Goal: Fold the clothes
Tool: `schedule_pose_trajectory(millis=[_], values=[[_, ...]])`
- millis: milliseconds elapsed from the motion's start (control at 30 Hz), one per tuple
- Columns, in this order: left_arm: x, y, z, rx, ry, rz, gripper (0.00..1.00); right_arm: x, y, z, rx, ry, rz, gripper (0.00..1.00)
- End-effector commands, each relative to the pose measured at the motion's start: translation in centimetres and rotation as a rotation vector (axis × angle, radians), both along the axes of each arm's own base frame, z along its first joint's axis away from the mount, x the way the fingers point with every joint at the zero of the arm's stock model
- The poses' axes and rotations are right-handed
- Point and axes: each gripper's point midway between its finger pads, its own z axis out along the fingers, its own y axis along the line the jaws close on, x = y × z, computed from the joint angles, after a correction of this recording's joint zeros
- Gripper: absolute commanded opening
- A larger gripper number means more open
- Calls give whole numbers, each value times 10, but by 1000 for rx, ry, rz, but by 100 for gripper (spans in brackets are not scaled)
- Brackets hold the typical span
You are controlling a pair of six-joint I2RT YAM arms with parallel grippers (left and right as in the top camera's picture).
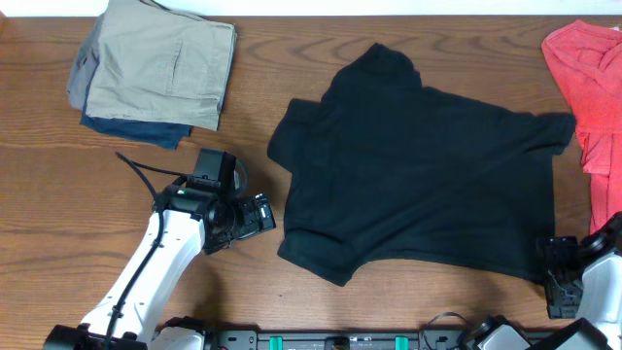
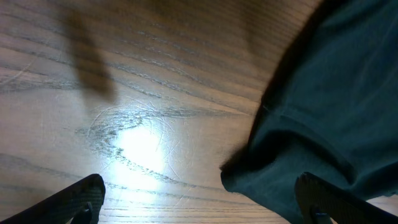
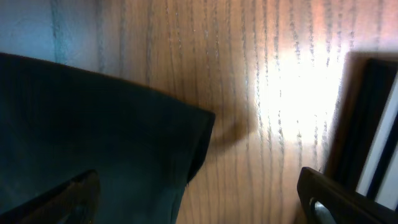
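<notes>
A black short-sleeved T-shirt [image 1: 418, 175] lies spread flat on the wooden table, one sleeve toward the front left, the hem toward the right. No lettering or tag shows. My left gripper [image 1: 260, 216] is open, low over the table just left of the front-left sleeve; the sleeve corner [image 2: 292, 168] lies near its right finger [image 2: 323, 199]. My right gripper [image 1: 559, 277] is open at the shirt's front right corner; that corner [image 3: 124, 149] lies between its fingers, under the left one.
A folded stack of khaki and dark blue garments [image 1: 155, 68] sits at the back left. A red garment [image 1: 588, 87] lies at the right edge. A dark rail [image 1: 340, 340] runs along the table's front edge.
</notes>
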Motion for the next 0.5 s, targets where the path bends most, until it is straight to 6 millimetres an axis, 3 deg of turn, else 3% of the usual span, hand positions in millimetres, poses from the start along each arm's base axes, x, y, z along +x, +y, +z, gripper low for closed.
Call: schedule_pose_trajectory(millis=[0, 467], values=[[-3, 0, -3, -1, 10, -11, 98, -6, 1, -11, 10, 23, -27, 99], [-3, 0, -3, 1, 10, -11, 98, -10, 6, -50, 115, 122, -26, 96]])
